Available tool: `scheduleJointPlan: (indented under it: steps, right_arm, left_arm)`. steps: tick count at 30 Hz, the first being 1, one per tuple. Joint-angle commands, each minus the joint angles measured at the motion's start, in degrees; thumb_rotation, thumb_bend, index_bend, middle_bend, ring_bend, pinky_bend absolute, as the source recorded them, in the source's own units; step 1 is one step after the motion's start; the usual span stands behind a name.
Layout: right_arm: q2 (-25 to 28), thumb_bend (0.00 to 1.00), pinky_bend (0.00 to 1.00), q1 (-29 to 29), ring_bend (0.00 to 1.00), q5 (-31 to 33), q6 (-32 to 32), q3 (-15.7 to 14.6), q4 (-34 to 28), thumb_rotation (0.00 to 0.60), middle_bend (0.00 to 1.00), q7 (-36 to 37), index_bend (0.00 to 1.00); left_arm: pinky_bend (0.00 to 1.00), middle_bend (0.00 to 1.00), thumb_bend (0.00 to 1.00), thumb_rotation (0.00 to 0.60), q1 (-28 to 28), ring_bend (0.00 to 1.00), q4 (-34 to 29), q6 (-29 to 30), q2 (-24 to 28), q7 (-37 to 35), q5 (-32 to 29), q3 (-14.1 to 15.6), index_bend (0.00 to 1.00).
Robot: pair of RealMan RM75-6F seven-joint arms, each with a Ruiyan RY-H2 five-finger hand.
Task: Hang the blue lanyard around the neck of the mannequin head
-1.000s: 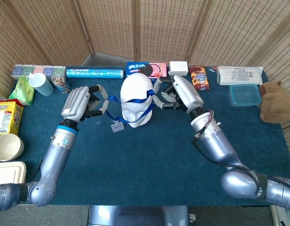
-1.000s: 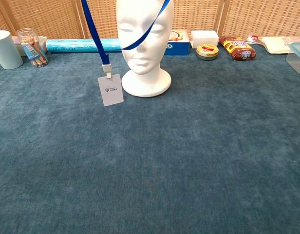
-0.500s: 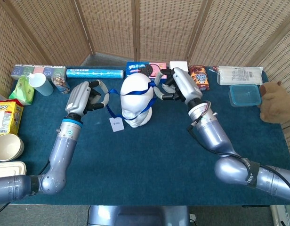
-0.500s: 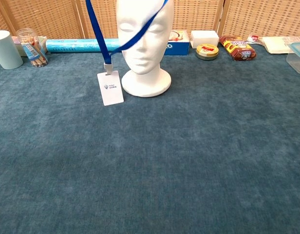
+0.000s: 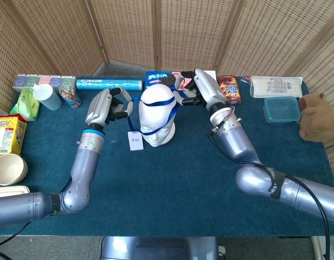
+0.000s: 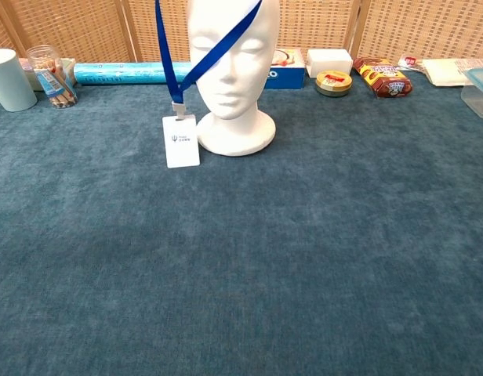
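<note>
We are gripping the blue lanyard (image 6: 218,48) in our left hand (image 5: 106,106) and right hand (image 5: 202,91), its strap crossing the mannequin head (image 6: 232,70) diagonally.

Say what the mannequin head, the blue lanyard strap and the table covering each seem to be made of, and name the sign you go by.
Mannequin head: probably foam or moulded plastic; matte white, no shine.
Blue lanyard strap: woven fabric ribbon, likely; flat and thin, drapes across the face.
Table covering: short-pile carpet or felt; fuzzy, mottled blue surface.

left hand (image 5: 104,106), right hand (image 5: 202,91) holding blue lanyard (image 5: 162,103)
</note>
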Motion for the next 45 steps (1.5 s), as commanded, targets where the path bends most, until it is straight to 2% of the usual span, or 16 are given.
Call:
scheduleJointPlan:
  steps: [1,7,17,31,45]
  right_arm:
    - [-0.6,0.5,1.0,0.9,1.0,1.0,-0.4,-0.3,1.6,0.6,1.0,-0.6,0.65]
    - [-1.4,0.5,1.0,2.7,1.0,3.4,-1.4,-1.4,6.5,0.6,1.0,-2.5,0.65]
    - [-1.6,0.5,1.0,2.4,1.0,4.1,-2.2,-3.2,9.3,0.6,1.0,-3.8,0.66]
    - [-1.2,0.5,1.0,1.1,1.0,2.7,-1.7,-4.4,10.1,0.598,1.0,-4.6,0.66]
    - [-1.6,0.5,1.0,0.3,1.0,1.2,0.6,-7.1,9.9,0.6,1.0,-8.5,0.67]
  left_arm:
    - [1.0,1.0,0.44,0.568,-0.7,1.0,1.2,-0.2,-0.8,0.2,-0.8,-0.3,0.61]
    - [1.0,1.0,0.44,0.565,-2.4,1.0,5.0,-0.5,-2.7,1.0,-1.8,-0.8,0.61]
    - [1.0,1.0,0.44,0.567,-3.5,1.0,8.1,-1.4,-4.0,1.5,-2.7,-1.2,0.61]
    - [1.0,1.0,0.44,0.566,-2.9,1.0,10.4,-2.4,-4.5,1.1,-3.4,-1.4,0.61]
    - [1.0,1.0,0.44,0.565,-1.8,1.0,10.5,-3.1,-4.4,0.2,-3.6,-1.5,0.62]
